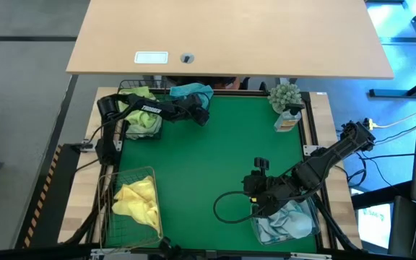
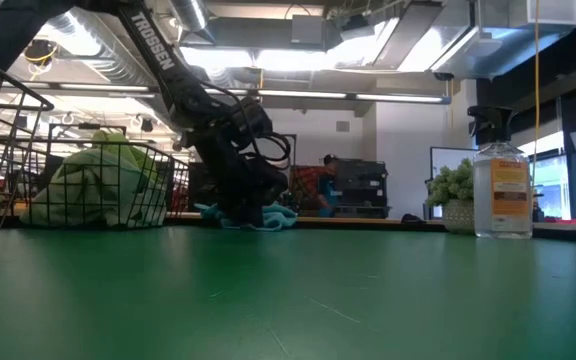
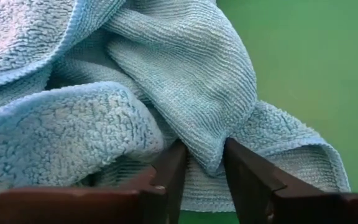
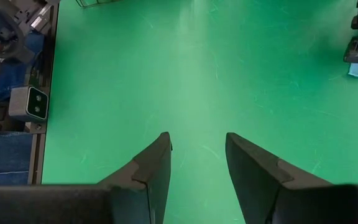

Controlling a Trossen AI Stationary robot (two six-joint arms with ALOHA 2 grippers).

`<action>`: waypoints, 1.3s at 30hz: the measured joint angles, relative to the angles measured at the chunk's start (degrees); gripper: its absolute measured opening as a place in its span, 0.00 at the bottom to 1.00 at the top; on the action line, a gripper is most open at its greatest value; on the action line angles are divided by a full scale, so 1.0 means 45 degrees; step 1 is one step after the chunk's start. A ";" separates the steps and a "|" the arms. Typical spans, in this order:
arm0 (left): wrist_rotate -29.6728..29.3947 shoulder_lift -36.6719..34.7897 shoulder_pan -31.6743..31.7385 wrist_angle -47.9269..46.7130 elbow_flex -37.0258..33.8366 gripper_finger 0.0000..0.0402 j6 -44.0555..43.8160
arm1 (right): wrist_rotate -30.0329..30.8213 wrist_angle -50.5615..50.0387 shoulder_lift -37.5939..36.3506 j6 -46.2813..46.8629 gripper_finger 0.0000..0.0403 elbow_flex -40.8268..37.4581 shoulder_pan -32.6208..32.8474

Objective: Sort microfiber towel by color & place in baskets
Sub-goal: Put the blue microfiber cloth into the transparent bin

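Left hand (image 3: pixel 202 163) down at the counter's (image 1: pixel 215 159) far edge, pinching a fold of blue microfiber towel (image 3: pixel 166 93) beside the black wire basket (image 1: pixel 141 121). Right hand (image 4: pixel 197 168) spread open, empty, by the clear tub (image 1: pixel 286 224).

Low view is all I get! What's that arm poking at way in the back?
Observer: A blue towel. The left wrist view shows the left gripper with its fingers on either side of one fold, and the fabric fills the gap.
Operator: Where do blue ones go?
Observer: From above, the clear tub by the right gripper holds pale blue towels.
Operator: Is that gripper busy?
Observer: No, it hangs open over bare green mat, holding nothing.
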 joint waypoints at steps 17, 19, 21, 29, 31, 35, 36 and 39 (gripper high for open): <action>0.1263 -0.0082 -0.0963 -0.0005 -0.0030 0.01 0.0372 | 0.1429 -0.1868 -0.0739 -0.0474 0.38 0.0000 0.0000; 0.1445 -0.0197 -0.1290 -0.0031 -0.0056 0.01 0.0387 | 0.2114 -0.2221 -0.0889 -0.0472 0.38 0.0000 0.0000; 0.1642 -0.0489 -0.1626 -0.0202 -0.0092 0.01 0.0421 | 0.2625 -0.2628 -0.0982 -0.0471 0.38 0.0000 -0.0003; 0.2055 -0.2375 -0.3148 -0.0343 -0.0087 0.00 0.0972 | 0.2764 -0.2924 -0.1025 -0.0476 0.38 -0.0571 -0.0489; 0.2056 -0.2939 -0.3577 -0.0568 -0.0087 0.00 0.1026 | 0.2765 -0.2880 -0.1025 -0.0531 0.38 -0.0963 -0.0834; 0.2043 -0.4085 -0.4386 -0.0915 -0.0073 0.00 0.1031 | 0.2765 -0.2404 -0.1025 -0.0701 0.38 -0.1824 -0.1591; 0.2031 -0.4360 -0.4570 -0.0941 -0.0073 0.00 0.1031 | 0.2764 -0.2218 -0.1025 -0.0709 0.38 -0.2006 -0.1762; 0.2002 -0.5155 -0.5045 -0.1047 -0.0071 0.00 0.1024 | 0.2764 -0.1870 -0.1020 -0.0929 0.38 -0.2284 -0.2158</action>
